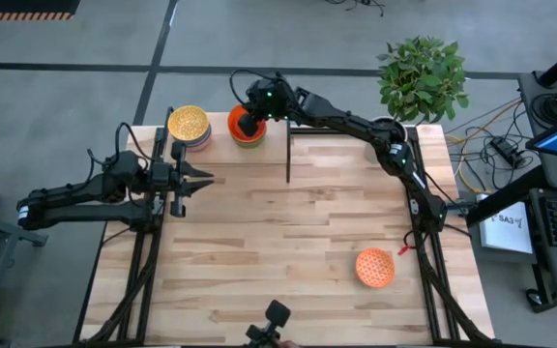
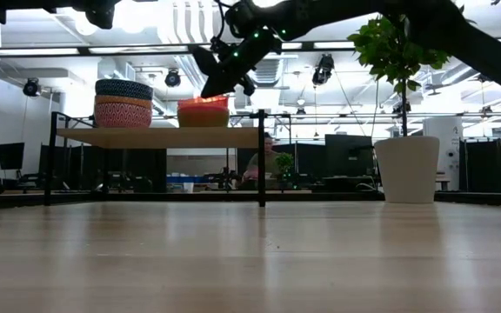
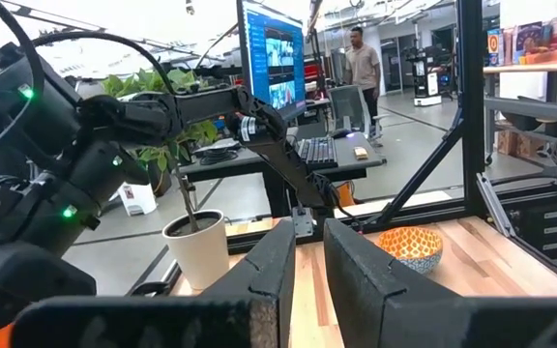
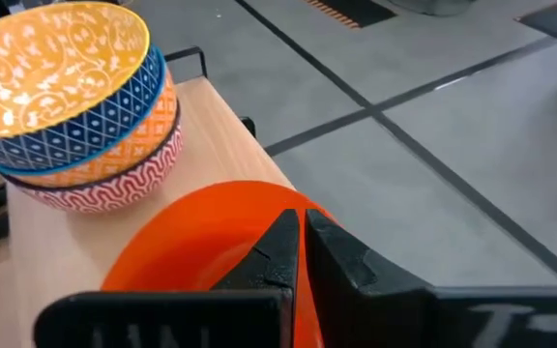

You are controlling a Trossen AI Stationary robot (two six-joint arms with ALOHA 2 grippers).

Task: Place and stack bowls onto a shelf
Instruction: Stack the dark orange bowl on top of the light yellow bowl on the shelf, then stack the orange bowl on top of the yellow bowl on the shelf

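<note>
- My dark right gripper (image 4: 298, 253) over a plain red-orange bowl (image 4: 201, 237)
- Stack (image 4: 71, 106) beside it: yellow floral inside, blue diamonds, orange band, red-white squiggles
- Speckled orange bowl (image 1: 374, 268), tabletop's right edge

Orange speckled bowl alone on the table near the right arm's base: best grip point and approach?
Grip the rim of the orange speckled bowl: one finger inside, one outside, coming straight down from above. It sits upright and open-side up with clear tabletop around it, so any rim section is probably reachable; the curved wall likely gives a side grasp poor purchase.

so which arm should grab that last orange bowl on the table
Probably right: the speckled orange bowl lies on the table's right side by that arm's base, though the right end effector is at the shelf stacks.
</note>
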